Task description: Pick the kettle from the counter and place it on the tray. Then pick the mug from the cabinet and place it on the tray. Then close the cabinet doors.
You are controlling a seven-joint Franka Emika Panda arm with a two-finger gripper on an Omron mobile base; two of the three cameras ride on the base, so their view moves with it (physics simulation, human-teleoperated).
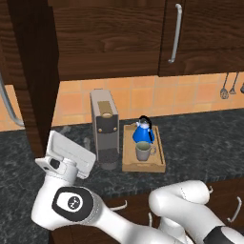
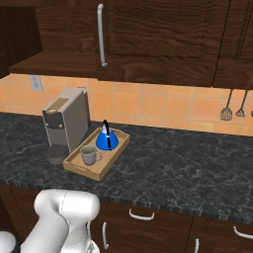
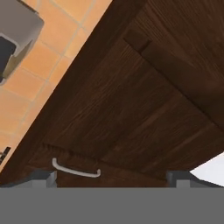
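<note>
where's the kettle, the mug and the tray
kettle [image 1: 141, 135], left base view, blue body
mug [image 1: 142, 151], left base view, outer wall
tray [image 1: 143, 167], left base view, near rim

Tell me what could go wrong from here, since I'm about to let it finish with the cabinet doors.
1. The left cabinet door stands swung out over the counter, close to the arm; a sweep could knock it instead of pushing it shut.
2. The kettle and mug sit close together on the tray beside the coffee machine; a low swing might clip them.
</note>
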